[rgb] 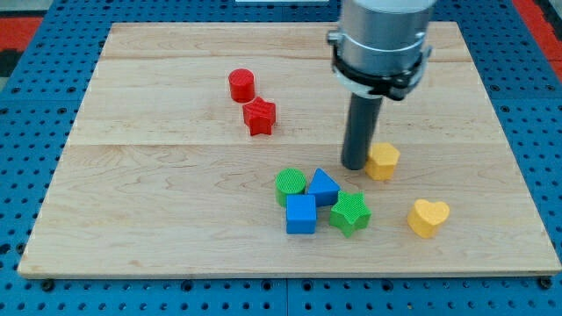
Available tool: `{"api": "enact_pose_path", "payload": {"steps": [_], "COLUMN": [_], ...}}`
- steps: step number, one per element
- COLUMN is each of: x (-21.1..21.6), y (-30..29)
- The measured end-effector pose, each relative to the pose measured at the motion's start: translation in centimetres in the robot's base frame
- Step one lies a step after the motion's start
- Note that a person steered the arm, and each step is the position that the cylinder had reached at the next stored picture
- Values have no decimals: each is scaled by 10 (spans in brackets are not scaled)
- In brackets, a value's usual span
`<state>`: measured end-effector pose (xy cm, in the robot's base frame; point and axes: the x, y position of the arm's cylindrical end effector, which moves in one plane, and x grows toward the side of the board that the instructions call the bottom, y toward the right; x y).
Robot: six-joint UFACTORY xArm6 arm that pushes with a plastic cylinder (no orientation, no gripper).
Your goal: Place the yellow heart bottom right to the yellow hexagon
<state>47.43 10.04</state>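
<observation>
Presently no pincer exists on this rig to open, close or hold; it ends in a dark rod, and my tip (355,166) rests on the desk (158,193), touching or just beside the yellow hexagon (383,161) on its left. Yellow heart (428,217) lies free toward the view's bottom right of the hexagon, near but apart. Blue triangular block (323,187), green star (349,212), blue cube (300,214) and green cylinder (291,184) cluster below-left of my tip. Red star (260,116) and red cylinder (241,85) sit well apart, upper left.

Judgement: the heart looks light, rigid, likely quick to slide and pivot on smooth wood. Push against a broad flank, centred, never the point or lobes.
</observation>
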Motion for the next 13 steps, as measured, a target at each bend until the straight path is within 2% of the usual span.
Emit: {"api": "enact_pose_path", "payload": {"steps": [1, 2, 3, 4, 6, 7, 8, 9, 10, 11, 12, 13], "x": [-24, -26, 16, 28, 4, 57, 90, 97, 122, 135, 129, 126], "y": [-2, 39, 101, 102, 53, 34, 53, 47, 8, 86, 98, 84]}}
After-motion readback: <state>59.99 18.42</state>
